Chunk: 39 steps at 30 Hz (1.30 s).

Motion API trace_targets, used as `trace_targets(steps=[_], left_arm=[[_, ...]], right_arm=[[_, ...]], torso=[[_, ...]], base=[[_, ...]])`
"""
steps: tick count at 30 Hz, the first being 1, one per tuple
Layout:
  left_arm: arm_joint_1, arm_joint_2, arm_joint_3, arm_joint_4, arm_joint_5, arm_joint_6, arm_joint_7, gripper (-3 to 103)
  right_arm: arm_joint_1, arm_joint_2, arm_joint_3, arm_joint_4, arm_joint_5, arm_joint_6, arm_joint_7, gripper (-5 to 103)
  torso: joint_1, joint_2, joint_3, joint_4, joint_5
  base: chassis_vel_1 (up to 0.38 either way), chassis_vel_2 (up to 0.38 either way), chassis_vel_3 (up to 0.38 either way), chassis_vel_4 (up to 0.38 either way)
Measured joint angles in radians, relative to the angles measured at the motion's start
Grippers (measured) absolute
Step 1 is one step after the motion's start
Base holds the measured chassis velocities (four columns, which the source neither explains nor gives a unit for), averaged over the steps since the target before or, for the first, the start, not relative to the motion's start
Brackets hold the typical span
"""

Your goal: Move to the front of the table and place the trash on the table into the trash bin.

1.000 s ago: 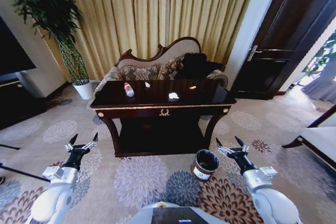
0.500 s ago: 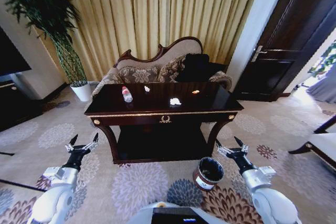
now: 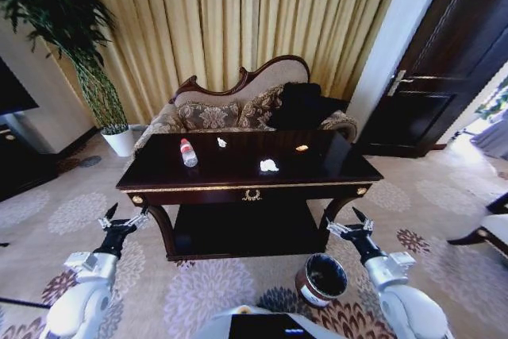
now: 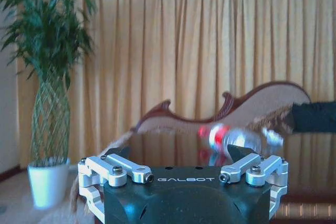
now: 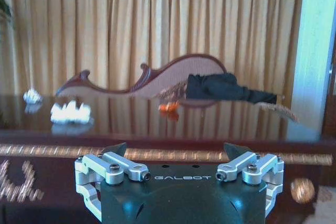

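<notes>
The dark glossy table (image 3: 238,174) with gold trim stands straight ahead in the head view. On its top lie a clear bottle with a red cap and label (image 3: 188,152), a crumpled white paper (image 3: 269,166), a smaller white scrap (image 3: 222,143) and a small orange wrapper (image 3: 302,148). The trash bin (image 3: 321,279) stands on the carpet by the table's front right leg. My left gripper (image 3: 127,213) is open and empty, low in front of the left leg. My right gripper (image 3: 343,221) is open and empty well above the bin and off to its right. The left wrist view shows the bottle (image 4: 231,137); the right wrist view shows the paper (image 5: 70,111) and the wrapper (image 5: 169,107).
A sofa (image 3: 246,105) with a dark garment stands behind the table before gold curtains. A tall plant in a white pot (image 3: 121,140) stands at the back left. A dark door (image 3: 444,69) is on the right, and dark furniture (image 3: 20,164) on the left.
The whole view has closed in on the table, so the camera has moved forward. The bin now sits lower in the view. Both arms keep their pose.
</notes>
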Motion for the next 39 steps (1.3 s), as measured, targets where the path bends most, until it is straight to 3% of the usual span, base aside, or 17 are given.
trace_targets(steps=[13, 25, 30, 39], left_arm=[[-0.019, 0.024, -0.023, -0.079, 0.022, 0.077, -0.043, 100], [-0.011, 0.05, -0.065, -0.066, 0.001, 0.077, -0.04, 100], [-0.007, 0.04, -0.053, -0.074, 0.002, 0.075, -0.033, 100], [-0.002, 0.032, -0.055, -0.076, 0.003, 0.059, -0.017, 100]], right_arm=[[0.02, -0.066, 0.014, 0.188, 0.101, -0.171, 0.121, 100], [0.036, -0.078, -0.006, 0.19, 0.111, -0.173, 0.134, 100], [0.031, -0.07, -0.001, 0.162, 0.1, -0.136, 0.101, 100], [0.027, -0.061, 0.003, 0.156, 0.093, -0.14, 0.082, 100]], torso=[[0.0, 0.0, 0.0, 0.0001, -0.0004], [0.0, 0.0, 0.0, -0.0001, -0.0004], [0.0, 0.0, 0.0, -0.0002, -0.0003], [0.0, 0.0, 0.0, -0.0001, -0.0004]], base=[[-0.031, 0.036, 0.032, -0.03], [0.0, 0.0, 0.0, 0.0], [0.0, 0.0, 0.0, 0.0], [0.0, 0.0, 0.0, 0.0]])
